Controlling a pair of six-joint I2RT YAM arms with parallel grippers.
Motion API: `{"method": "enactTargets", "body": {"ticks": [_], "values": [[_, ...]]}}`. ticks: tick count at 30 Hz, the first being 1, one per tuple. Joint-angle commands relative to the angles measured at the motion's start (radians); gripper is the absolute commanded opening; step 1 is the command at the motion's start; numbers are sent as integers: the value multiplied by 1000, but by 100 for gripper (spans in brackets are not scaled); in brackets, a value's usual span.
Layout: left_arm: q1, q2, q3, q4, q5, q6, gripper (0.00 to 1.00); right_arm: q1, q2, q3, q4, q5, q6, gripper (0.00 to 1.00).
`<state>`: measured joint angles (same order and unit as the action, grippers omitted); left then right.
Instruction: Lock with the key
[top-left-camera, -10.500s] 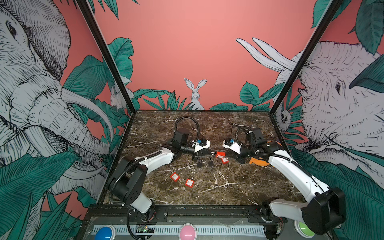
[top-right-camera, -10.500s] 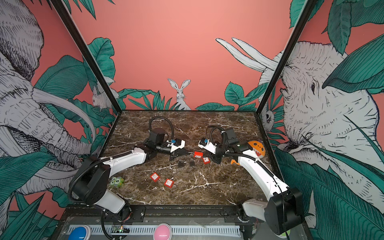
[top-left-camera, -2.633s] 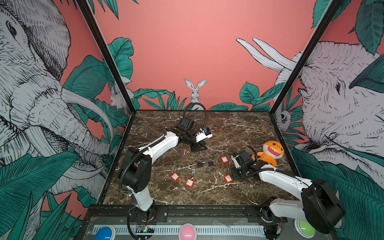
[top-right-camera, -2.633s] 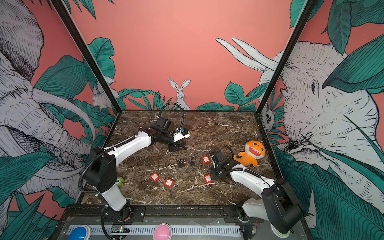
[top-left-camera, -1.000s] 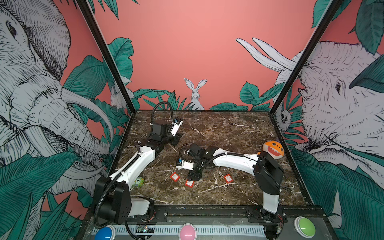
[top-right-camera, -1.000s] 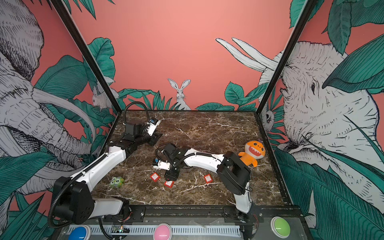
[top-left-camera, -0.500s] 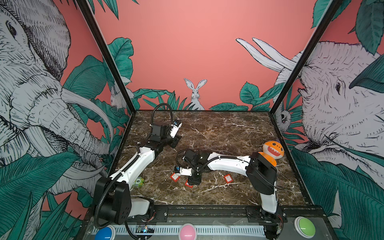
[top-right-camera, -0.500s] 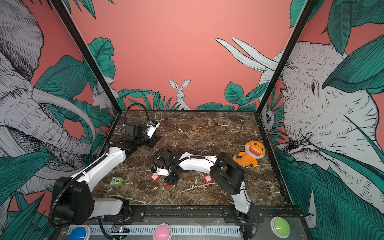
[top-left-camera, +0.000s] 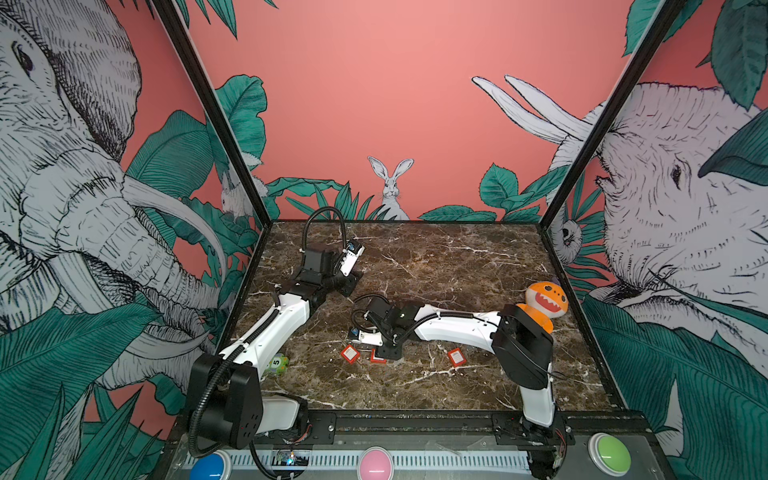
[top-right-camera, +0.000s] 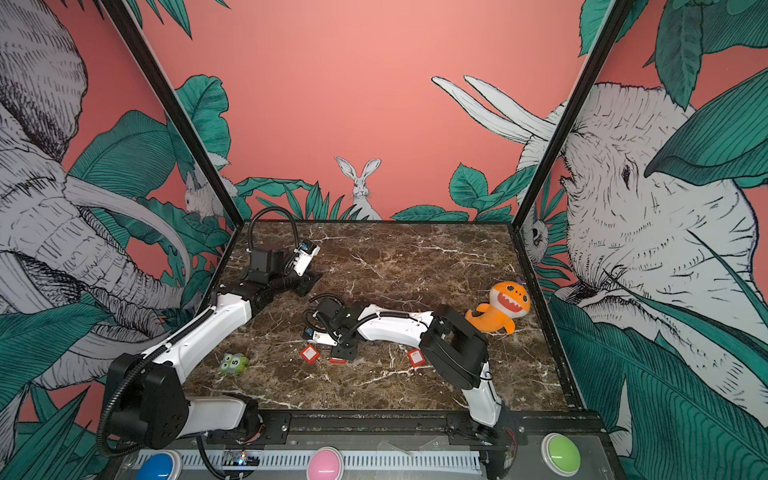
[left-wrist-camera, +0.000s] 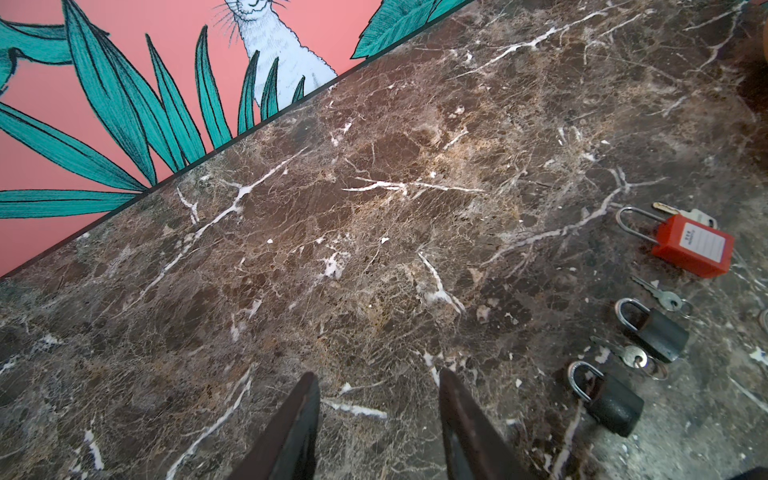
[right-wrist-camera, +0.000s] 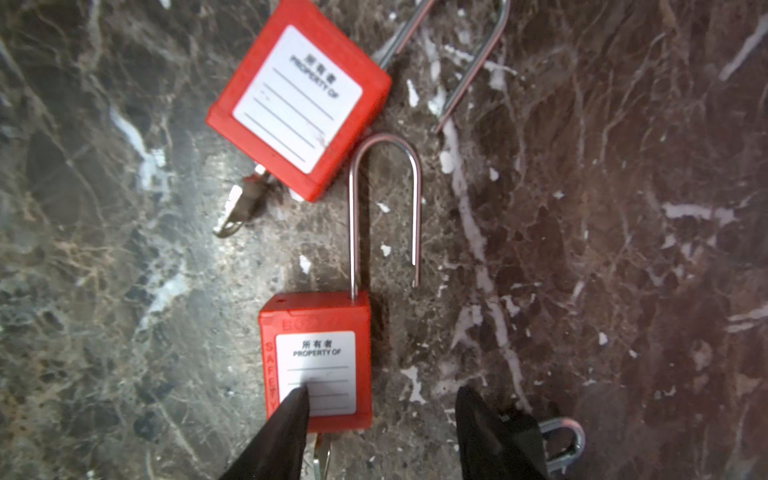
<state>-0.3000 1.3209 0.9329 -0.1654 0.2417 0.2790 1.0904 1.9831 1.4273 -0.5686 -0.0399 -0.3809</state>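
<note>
1. On the front half of the marble table (top-left-camera: 415, 386), I am hanging my right gripper (right-wrist-camera: 382, 392) low over a red padlock (right-wrist-camera: 318, 361). The jaws are standing apart and clamping nothing. One fingertip (right-wrist-camera: 297, 403) is overlapping the white label, and the other is standing clear beside the body.
2. That padlock is lying flat with its shackle sprung open and one leg free, and a key (right-wrist-camera: 323, 457) is poking out of its bottom end.
3. Just beyond it, a second red padlock (right-wrist-camera: 299, 108) is lying askew, also open, with a second key (right-wrist-camera: 239, 205) at its base.
4. Level with these in both top views, a third red padlock (top-left-camera: 456, 356) is lying to the right in front of my right arm. A green toy (top-left-camera: 277, 365) is sitting to the left beside my left arm.
5. Farther back, an orange plush (top-left-camera: 544, 305) is sitting at the right edge.
6. Farthest off, my left gripper (left-wrist-camera: 378, 374) is hovering over bare marble at the back left, fingers spread and empty. Its wrist view is showing two black padlocks (left-wrist-camera: 652, 332) with loose keys (left-wrist-camera: 665, 297) beside them.
</note>
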Motion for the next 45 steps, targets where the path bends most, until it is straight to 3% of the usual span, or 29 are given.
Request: {"method": "enactTargets", "body": {"ticks": [1, 10, 16, 30, 41, 45], "values": [[7, -15, -12, 6, -4, -14, 48, -15, -29, -31, 17, 66, -57, 56], [7, -37, -41, 52, -4, -35, 48, -13, -147, -147, 117, -190, -183, 58], [7, -42, -43, 52, -6, -39, 48, -13, -78, -83, 49, -230, -215, 58], [7, -34, -37, 55, -7, -45, 48, -13, 61, -27, 43, -76, -193, 56], [7, -36, -42, 80, 36, -27, 46, -14, -3, -83, 82, -49, -221, 30], [7, -46, -52, 110, 109, 18, 45, -40, -119, -152, 88, -93, -243, 28]]}}
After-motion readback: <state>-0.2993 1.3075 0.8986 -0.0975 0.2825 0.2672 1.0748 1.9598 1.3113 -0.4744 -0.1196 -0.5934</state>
